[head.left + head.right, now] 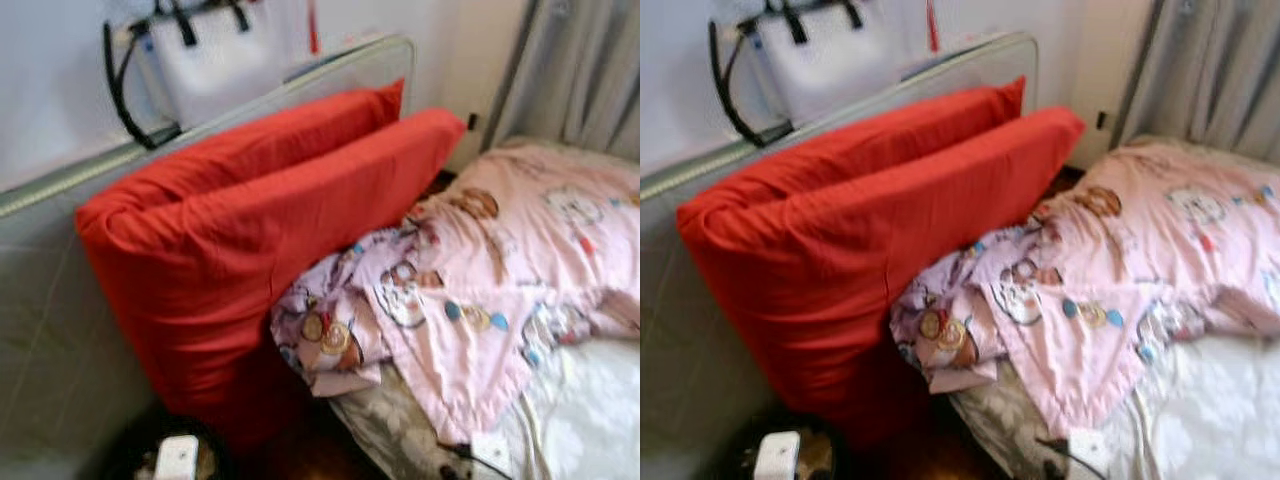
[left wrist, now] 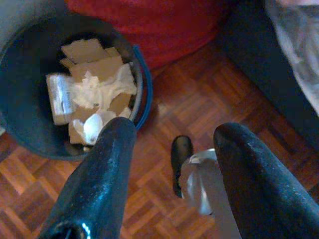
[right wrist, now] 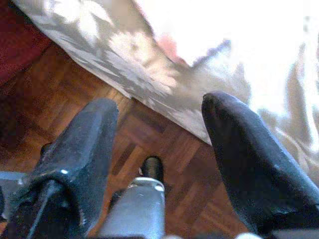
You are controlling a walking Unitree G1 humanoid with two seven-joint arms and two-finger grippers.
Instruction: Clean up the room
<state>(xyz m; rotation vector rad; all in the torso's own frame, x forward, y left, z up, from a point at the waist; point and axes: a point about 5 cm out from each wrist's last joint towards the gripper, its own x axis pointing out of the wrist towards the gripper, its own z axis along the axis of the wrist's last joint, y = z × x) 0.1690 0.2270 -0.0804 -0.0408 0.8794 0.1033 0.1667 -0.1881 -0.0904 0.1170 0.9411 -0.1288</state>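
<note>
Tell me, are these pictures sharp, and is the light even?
Both eye views are soft with blur, the pink quilt print smeared; right wrist view has the white bedding blown out by glare; left wrist view is dim, the trash bin dark, the near fingers out of focus.

Parquet floor (image 2: 199, 99), white wall (image 1: 60, 80), grey curtain (image 1: 580, 70) behind bed (image 1: 590, 410).
</note>
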